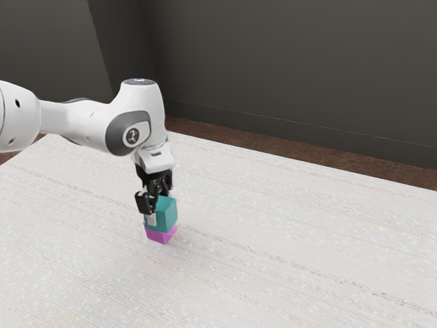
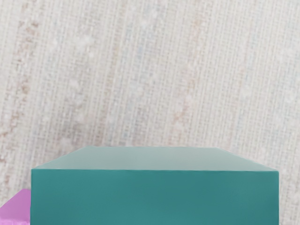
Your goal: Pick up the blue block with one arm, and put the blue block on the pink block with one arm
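Where my arm (image 1: 68,123) comes in from the exterior view's left, it reaches out over the pale table (image 1: 307,239) and bends down at the wrist. My gripper (image 1: 154,203) points straight down and sits around the upper part of the blue block (image 1: 166,213), which renders as teal. The block is right at my hand, not apart from it. I cannot tell whether my hand is clamped on the block or merely around it.

The blue block is off to the near side of the pink block (image 1: 160,235), not set on it, and the pink block lies flat on the table. The two are not quite square to each other: a strip of pink shows below the blue block, which is the one nearer the camera.

In the wrist view the blue block (image 2: 154,192) lies directly under my hand, its top face and one side showing. A wedge of the pink block (image 2: 14,208) pokes out past one of its lower corners, and beyond the blocks lies bare woven tabletop (image 2: 150,70).

To the exterior view's right of the blocks the table runs on wide and open. Its far edge slants across behind the blocks, well away from them. Past that edge are a brown strip of floor (image 1: 307,147) and a dark wall (image 1: 307,61).
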Controlling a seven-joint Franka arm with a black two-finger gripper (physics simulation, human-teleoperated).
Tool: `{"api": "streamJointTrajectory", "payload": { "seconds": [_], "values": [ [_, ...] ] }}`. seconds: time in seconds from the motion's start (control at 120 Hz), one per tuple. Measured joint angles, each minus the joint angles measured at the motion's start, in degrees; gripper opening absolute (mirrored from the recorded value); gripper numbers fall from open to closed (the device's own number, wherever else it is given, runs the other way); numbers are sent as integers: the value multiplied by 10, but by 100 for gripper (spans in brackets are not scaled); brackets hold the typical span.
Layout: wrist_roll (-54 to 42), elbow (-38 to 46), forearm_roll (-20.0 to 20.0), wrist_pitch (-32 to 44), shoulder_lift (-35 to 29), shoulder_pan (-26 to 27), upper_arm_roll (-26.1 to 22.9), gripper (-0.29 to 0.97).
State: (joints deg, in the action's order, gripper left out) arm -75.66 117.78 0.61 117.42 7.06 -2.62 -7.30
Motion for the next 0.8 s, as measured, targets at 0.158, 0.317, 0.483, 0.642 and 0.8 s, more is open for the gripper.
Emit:
{"api": "streamJointTrajectory", "payload": {
  "seconds": [0.158, 0.317, 0.483, 0.642, 0.8],
  "values": [
    [-26, -4, -5, -9, 5, -2, 4, 35],
    [-49, -13, -8, -12, 10, 0, 23, 35],
    [-72, -27, -12, -13, 25, -4, 29, 35],
    [-88, -52, -24, -13, 48, -8, 29, 35],
    [-102, -62, -27, -13, 61, -9, 29, 35]
  ]
}}
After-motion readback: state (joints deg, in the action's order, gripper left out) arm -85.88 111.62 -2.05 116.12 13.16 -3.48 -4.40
